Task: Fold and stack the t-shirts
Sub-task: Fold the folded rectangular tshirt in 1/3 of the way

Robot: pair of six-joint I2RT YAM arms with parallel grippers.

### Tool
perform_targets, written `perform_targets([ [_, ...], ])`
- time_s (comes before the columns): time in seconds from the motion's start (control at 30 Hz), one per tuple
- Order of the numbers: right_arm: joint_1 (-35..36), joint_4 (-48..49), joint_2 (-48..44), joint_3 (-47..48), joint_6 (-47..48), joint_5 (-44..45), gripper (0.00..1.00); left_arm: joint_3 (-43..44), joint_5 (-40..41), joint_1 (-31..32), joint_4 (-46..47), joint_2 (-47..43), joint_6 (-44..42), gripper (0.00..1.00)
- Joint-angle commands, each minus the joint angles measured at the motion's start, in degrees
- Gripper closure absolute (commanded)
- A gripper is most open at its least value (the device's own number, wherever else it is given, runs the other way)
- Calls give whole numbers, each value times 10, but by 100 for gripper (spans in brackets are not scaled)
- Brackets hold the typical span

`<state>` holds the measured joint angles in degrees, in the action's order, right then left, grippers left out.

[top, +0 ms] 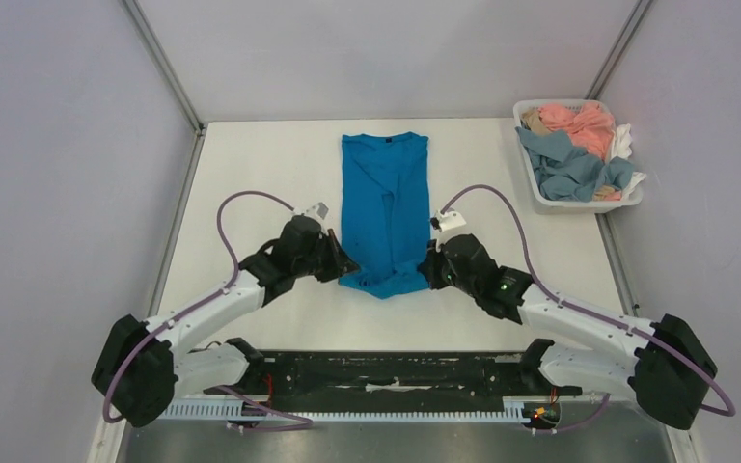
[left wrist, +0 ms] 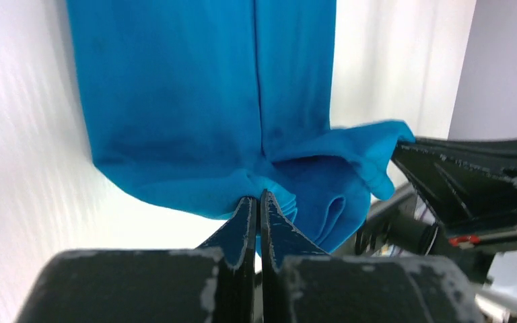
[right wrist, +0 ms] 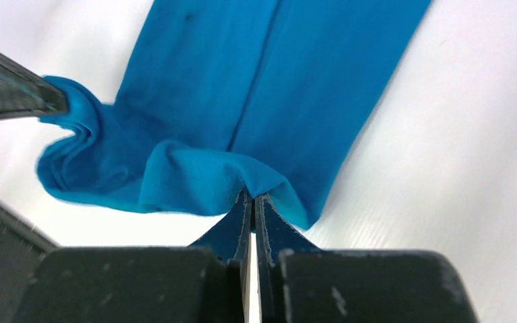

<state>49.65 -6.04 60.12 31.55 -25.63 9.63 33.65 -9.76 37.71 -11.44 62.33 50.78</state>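
A blue t-shirt (top: 384, 203) lies on the white table, folded lengthwise into a narrow strip, collar at the far end. My left gripper (top: 347, 264) is shut on the near left corner of its hem (left wrist: 262, 192). My right gripper (top: 427, 266) is shut on the near right corner (right wrist: 250, 185). Both corners are pinched and lifted slightly, so the hem bunches and sags between the grippers. The blue t-shirt (left wrist: 195, 101) stretches away flat in the left wrist view and likewise in the right wrist view (right wrist: 269, 81).
A white basket (top: 535, 185) at the far right holds several crumpled shirts, pink (top: 579, 123) and grey-blue (top: 564, 164). Grey walls close in the table (top: 251, 174) on the left, back and right.
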Motion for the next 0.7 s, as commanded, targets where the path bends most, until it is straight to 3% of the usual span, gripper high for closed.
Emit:
perform_targets([
  [0.0,-51,73,52,58,65,39,100,76,51,-61,9,61,-42,98],
  [0.3,-124,109,172,158,110,34,100,199,-2,-156,44,231,-80,98],
  [0.67,-191,132,282,229,130,-11,100,333,-35,-187,27,383,-111,98],
])
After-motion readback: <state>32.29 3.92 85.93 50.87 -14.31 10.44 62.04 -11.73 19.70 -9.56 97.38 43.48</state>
